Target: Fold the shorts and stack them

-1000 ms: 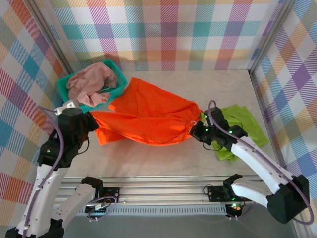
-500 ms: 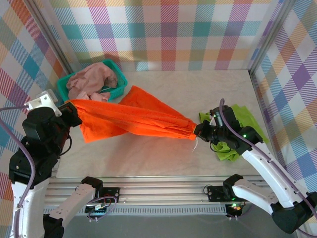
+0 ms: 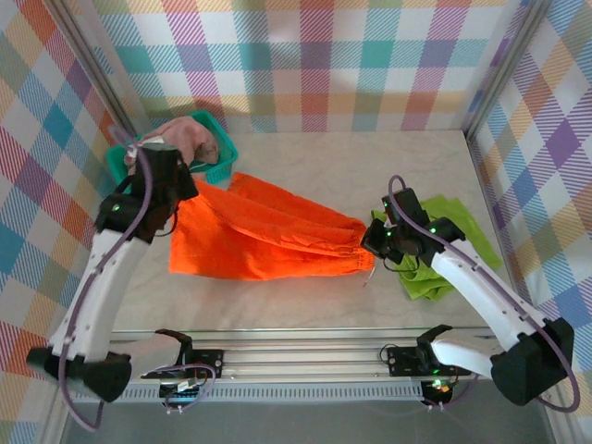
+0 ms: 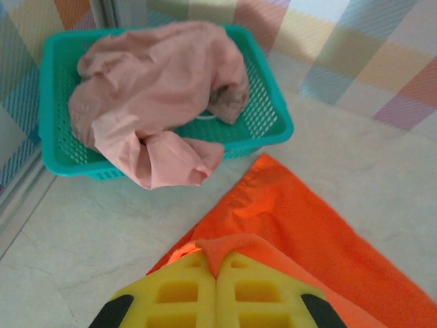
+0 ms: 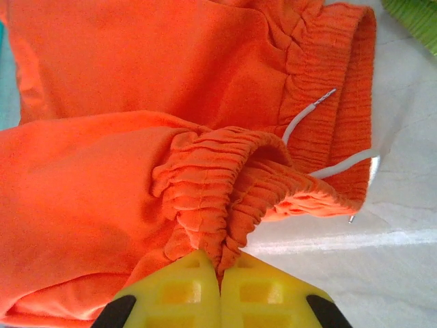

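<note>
**Operator:** Start at your left. What is there?

**Me:** The teal basket stands at the back left of the table. The pink shorts are heaped in it, and one crumpled part hangs over its near wall.

**Operator:** And your left gripper?

**Me:** My left gripper is just in front of the basket. Its fingers are closed flat against each other, with a small fold of the orange shorts pinched between the tips. That is the leg end of the cloth.

**Operator:** Where are the orange shorts?

**Me:** They are spread above the middle of the table, broad at my left hand and narrowing toward my right. Most of the cloth is held up off the surface. The pinched corner is lifted off it.

**Operator:** Your right gripper?

**Me:** My right gripper is closed too, clamped on the gathered elastic waist, which bunches up between the pads. A white drawstring lies loose across the waistband.

**Operator:** Farther right?

**Me:** The green shorts lie flat at the right side, just beside the orange waist and partly under my right arm.
</note>
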Controlling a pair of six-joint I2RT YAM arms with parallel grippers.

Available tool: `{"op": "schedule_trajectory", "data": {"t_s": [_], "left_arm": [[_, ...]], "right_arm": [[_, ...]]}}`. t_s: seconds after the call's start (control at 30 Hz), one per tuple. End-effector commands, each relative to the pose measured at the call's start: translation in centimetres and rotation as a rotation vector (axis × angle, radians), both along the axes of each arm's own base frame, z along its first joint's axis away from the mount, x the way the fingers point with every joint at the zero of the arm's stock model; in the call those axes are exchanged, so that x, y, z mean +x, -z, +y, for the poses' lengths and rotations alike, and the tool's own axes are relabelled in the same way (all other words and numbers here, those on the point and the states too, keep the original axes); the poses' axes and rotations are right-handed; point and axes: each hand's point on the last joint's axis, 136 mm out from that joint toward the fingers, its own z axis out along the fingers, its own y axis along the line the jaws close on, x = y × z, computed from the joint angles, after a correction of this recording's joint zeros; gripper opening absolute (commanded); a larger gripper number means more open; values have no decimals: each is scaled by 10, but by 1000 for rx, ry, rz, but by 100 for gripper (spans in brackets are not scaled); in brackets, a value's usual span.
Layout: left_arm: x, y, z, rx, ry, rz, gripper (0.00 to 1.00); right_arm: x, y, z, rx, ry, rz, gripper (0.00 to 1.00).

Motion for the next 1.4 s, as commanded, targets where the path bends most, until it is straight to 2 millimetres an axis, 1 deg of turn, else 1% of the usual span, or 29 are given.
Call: {"op": "schedule_trajectory", "data": {"t_s": [0.0,0.1,0.27,0.4,0.47,0.5,0.57,0.6,0.63,0.67,0.7,0.73,0.77,0.8,0.83,0.87,0.9,0.97,1.03,1.1,1.17,1.2,1.23,1.3,1.37], "left_arm": [[26,5,2,10,-36,-34,0],[52,21,-8,2,-25,-17,0],[94,48,-15,9,-46,33,0],[127,78,-18,16,-64,108,1],[145,93,-22,-8,-58,141,6],[155,101,-25,-25,-50,158,11],[174,109,-32,-80,-20,176,22],[182,108,-34,-117,-1,186,26],[187,105,-37,-156,19,193,31],[190,95,-39,-189,43,183,35],[191,80,-42,-220,69,158,42],[188,65,-46,-238,94,124,54],[182,52,-50,-257,120,96,64],[173,40,-54,-281,145,65,74],[162,32,-56,-307,164,43,81],[152,29,-58,-329,174,33,86],[139,30,-58,-349,173,35,89],[115,40,-60,-391,177,46,92],[95,58,-62,-436,169,64,92],[77,83,-65,-463,162,83,93],[62,110,-63,-452,131,104,93],[57,120,-61,-451,118,110,94],[50,135,-60,-455,104,133,94],[44,154,-63,-477,100,150,94],[38,174,-67,-498,93,174,94]], "right_arm": [[18,3,3,43,13,-14,0],[29,12,1,84,40,14,1],[48,25,-7,130,99,32,2],[68,33,-14,152,139,49,10],[79,38,-21,158,171,54,24],[86,41,-26,175,193,58,30],[101,41,-34,245,235,67,44],[109,37,-36,307,250,63,53],[115,31,-40,365,269,62,60],[119,22,-40,407,272,49,63],[122,10,-39,430,265,15,66],[122,-3,-37,428,249,-23,71],[120,-13,-34,416,232,-54,75],[116,-22,-27,401,204,-79,80],[111,-31,-19,392,168,-98,83],[107,-36,-10,392,133,-105,85],[99,-39,3,393,93,-96,85],[82,-38,31,397,8,-72,86],[64,-29,56,390,-70,-30,87],[46,-15,77,365,-134,10,88],[34,1,95,338,-183,45,89],[31,7,103,335,-202,62,89],[30,14,111,339,-216,79,89],[32,23,127,355,-240,94,89],[39,32,139,359,-252,112,90]]}}
